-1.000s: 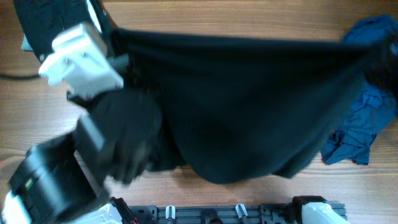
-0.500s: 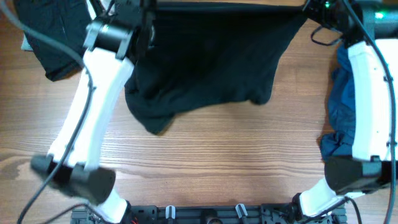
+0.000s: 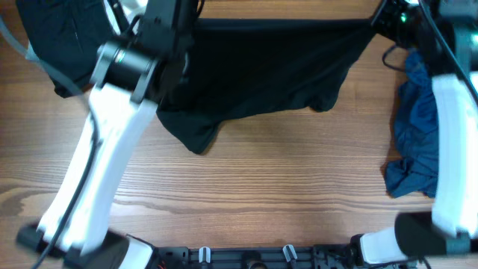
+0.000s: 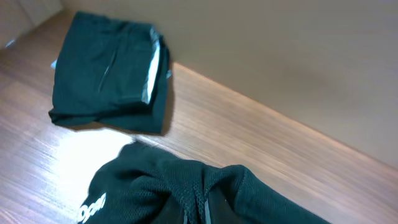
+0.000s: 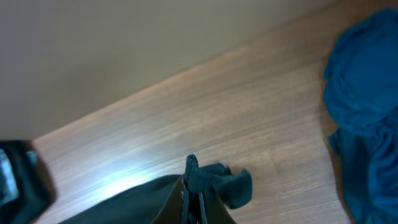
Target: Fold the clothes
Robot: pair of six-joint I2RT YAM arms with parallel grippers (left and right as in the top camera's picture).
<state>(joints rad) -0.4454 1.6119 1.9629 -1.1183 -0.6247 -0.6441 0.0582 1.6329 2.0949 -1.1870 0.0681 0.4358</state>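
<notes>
The black shirt (image 3: 261,67) hangs stretched between my two grippers along the far side of the table, its lower part resting on the wood. My left gripper (image 3: 187,26) is shut on the shirt's top left corner. In the left wrist view the mesh fabric (image 4: 161,190) bunches into the jaws (image 4: 199,210), with white lettering (image 4: 92,207) beside them. My right gripper (image 3: 376,21) is shut on the top right corner. In the right wrist view, a fold of the shirt (image 5: 214,180) pokes up between the fingertips (image 5: 193,190).
A folded black garment (image 3: 52,45) lies at the far left corner, also in the left wrist view (image 4: 109,74). A crumpled dark blue garment (image 3: 414,142) lies at the right edge under my right arm, also in the right wrist view (image 5: 367,106). A wall borders the far side.
Both arms have swung the shirt from close under the camera out to the far side of the table. It now hangs lower, with its bottom part laid on the wood.
</notes>
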